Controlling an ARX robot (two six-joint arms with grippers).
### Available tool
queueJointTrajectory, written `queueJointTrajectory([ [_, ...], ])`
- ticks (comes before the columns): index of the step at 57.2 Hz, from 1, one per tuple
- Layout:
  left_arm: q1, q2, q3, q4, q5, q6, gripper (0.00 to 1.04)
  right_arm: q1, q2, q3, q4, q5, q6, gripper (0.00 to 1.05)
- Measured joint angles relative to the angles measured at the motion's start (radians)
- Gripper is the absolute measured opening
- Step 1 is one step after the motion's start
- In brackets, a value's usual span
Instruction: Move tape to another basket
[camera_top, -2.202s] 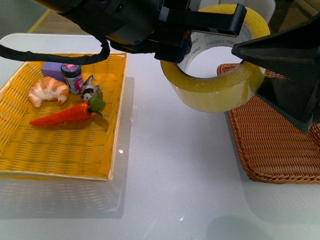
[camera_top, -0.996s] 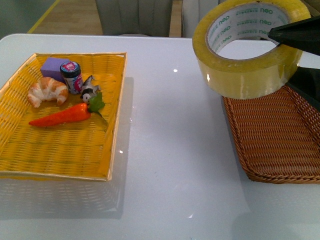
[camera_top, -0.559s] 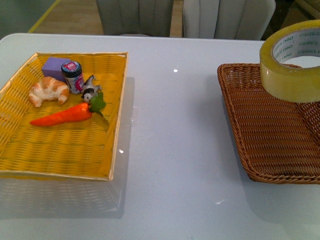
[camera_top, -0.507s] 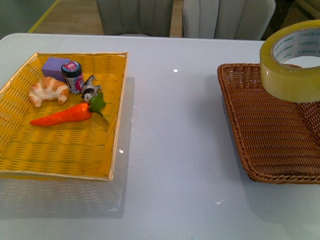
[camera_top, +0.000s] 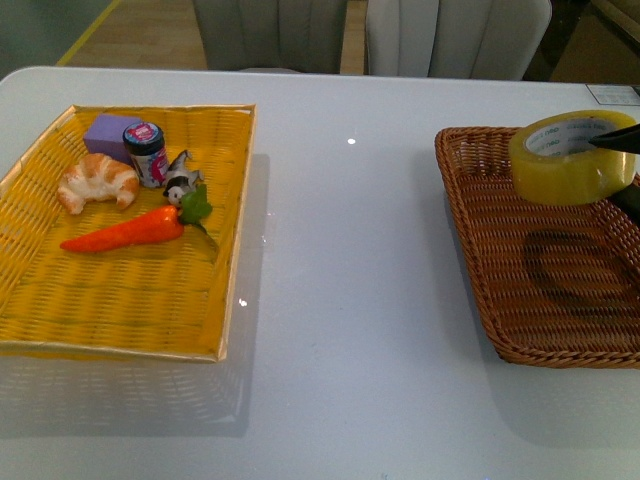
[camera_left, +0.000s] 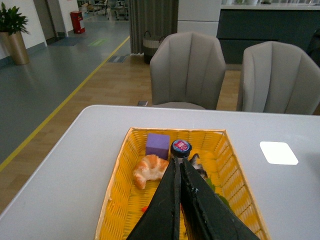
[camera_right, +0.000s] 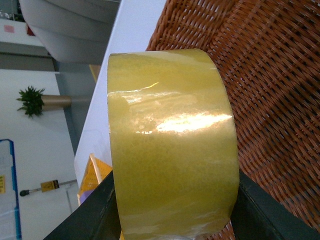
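The tape (camera_top: 568, 158) is a wide yellowish roll with a white printed core. It hangs above the far part of the dark brown wicker basket (camera_top: 520, 300) at the table's right. My right gripper (camera_top: 625, 150) holds the tape, and only a black fingertip shows at the frame's right edge. In the right wrist view the tape (camera_right: 170, 145) fills the frame between my two black fingers (camera_right: 257, 210), with the basket's weave (camera_right: 270, 75) behind it. My left gripper (camera_left: 178, 165) is shut and empty, on the near side of the yellow tray (camera_left: 235, 172).
The flat yellow woven tray (camera_top: 120, 300) at the left holds a croissant (camera_top: 97, 182), a purple block (camera_top: 108, 132), a small jar (camera_top: 146, 153), a small figurine (camera_top: 180, 180) and a toy carrot (camera_top: 135, 228). Grey chairs (camera_top: 450, 35) stand beyond the white table.
The tape has moved right and away from the camera, dropping lower over the brown basket. Its shadow now falls on the basket floor. The tray's contents have not moved.
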Motion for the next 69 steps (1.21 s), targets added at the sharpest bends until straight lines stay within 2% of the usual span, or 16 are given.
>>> queueJointTrajectory([
  [15, 0.006, -0.201, -0.003, -0.185, 0.010, 0.000, 0.02, 0.022, 0.157, 0.125, -0.021, 0.054, 0.068, 0.48],
  [32, 0.006, -0.354, -0.003, -0.330, 0.010, 0.000, 0.02, 0.029, 0.204, 0.125, -0.030, 0.082, 0.100, 0.48],
  [49, 0.006, -0.457, -0.003, -0.432, 0.010, 0.000, 0.02, 0.014, 0.127, -0.007, 0.010, 0.082, 0.113, 0.97],
  [61, 0.006, -0.514, -0.003, -0.489, 0.010, 0.000, 0.02, -0.021, -0.094, -0.140, 0.019, 0.057, 0.086, 0.96],
  [66, 0.006, -0.534, -0.003, -0.509, 0.010, 0.000, 0.02, -0.042, -0.231, -0.220, -0.019, 0.050, 0.026, 0.96],
  [69, 0.006, -0.590, -0.003, -0.587, 0.010, 0.001, 0.02, -0.054, -0.314, -0.265, -0.048, 0.050, -0.022, 0.96],
])
